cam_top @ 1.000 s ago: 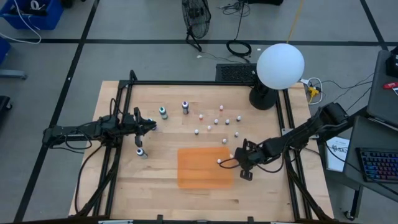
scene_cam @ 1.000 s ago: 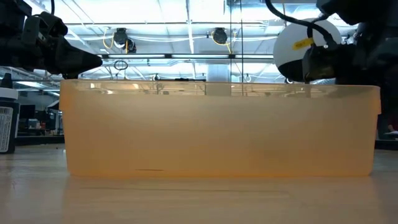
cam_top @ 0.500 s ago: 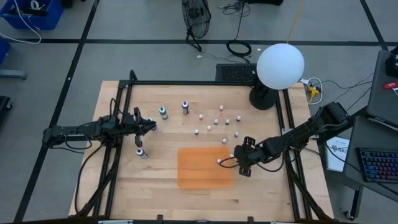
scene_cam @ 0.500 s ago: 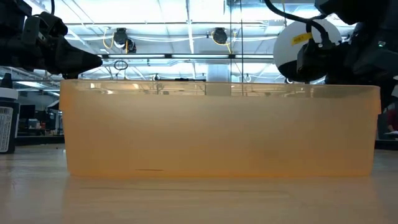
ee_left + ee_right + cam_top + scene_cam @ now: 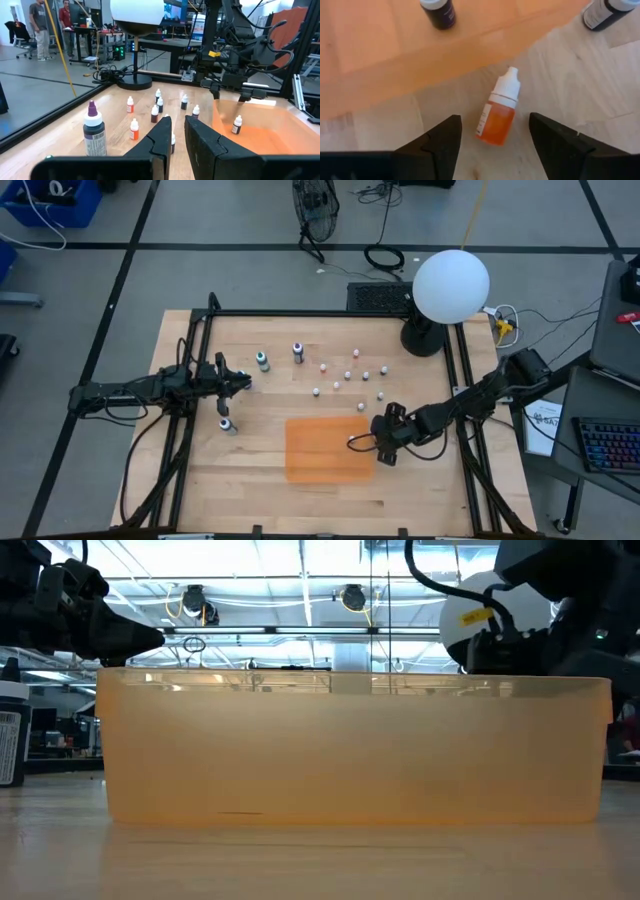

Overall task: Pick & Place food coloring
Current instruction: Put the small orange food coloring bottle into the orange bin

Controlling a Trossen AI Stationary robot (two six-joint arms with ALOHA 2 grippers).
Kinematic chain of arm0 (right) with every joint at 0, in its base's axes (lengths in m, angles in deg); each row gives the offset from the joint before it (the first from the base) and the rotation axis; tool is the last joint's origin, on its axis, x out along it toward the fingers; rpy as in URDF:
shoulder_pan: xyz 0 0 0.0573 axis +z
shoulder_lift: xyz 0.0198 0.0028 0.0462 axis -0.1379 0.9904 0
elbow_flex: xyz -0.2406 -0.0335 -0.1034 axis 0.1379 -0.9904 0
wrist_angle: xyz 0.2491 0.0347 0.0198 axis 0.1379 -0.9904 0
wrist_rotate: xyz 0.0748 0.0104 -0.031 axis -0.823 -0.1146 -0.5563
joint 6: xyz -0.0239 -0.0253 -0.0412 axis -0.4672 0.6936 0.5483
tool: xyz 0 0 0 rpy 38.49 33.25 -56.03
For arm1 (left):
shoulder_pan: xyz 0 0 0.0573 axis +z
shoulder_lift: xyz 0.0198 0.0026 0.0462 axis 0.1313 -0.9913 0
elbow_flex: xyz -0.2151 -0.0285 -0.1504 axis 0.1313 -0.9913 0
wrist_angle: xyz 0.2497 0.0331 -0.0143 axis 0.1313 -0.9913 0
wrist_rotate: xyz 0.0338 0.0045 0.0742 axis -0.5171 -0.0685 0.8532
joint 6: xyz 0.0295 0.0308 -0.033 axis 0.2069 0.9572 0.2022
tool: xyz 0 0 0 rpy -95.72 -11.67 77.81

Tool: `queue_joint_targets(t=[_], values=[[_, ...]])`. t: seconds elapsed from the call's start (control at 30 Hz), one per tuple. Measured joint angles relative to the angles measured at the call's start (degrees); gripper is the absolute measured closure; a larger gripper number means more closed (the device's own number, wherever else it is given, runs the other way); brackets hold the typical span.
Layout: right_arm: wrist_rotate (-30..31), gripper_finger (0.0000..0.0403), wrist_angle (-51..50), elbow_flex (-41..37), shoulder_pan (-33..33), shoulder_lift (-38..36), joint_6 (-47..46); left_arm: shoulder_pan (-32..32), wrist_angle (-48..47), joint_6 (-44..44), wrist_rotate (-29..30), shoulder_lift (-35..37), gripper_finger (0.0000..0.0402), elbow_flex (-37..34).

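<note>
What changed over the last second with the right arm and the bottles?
The right gripper opened and slid a little toward the orange bin; an orange dropper bottle lies on its side between its open fingers. The left gripper stayed slightly open and still, table bottles unmoved.

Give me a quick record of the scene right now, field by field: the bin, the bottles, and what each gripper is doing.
bin: orange translucent bin on the wooden table
in bin: one dark bottle standing upright
outside bin: orange bottle lying on its side beside the bin wall
other bottles: small bottles standing mid-table; purple-capped bottle upright
right gripper: open, above the orange bottle, at the bin's right edge
left gripper: slightly open, empty, waiting over the table's left side
</note>
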Motion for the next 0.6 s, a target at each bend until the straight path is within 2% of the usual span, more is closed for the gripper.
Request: queue_joint_targets(t=[0.23, 0.33, 0.5, 0.6], values=[[2.61, 0.0231, -0.54, -0.44, -0.51, 0.03, -2.06, 0.02, -0.02, 0.01, 0.0, 0.0, 0.0346, 0.0], [3.05, 0.0274, -0.08, -1.65, -0.64, -0.12, -2.83, 0.02, -0.02, 0.0, 0.0, 0.0, 0.0346, 0.0], [3.1, 0.0368, 0.93, -3.94, -0.66, -0.28, -2.47, 0.02, 0.0, -0.01, 0.0, 0.0, 0.0346, 0.0], [2.62, 0.0369, 0.57, -4.09, -0.59, -0.55, -1.62, 0.0, 0.0, -0.01, 0.0, 0.02, 0.0346, 0.0]])
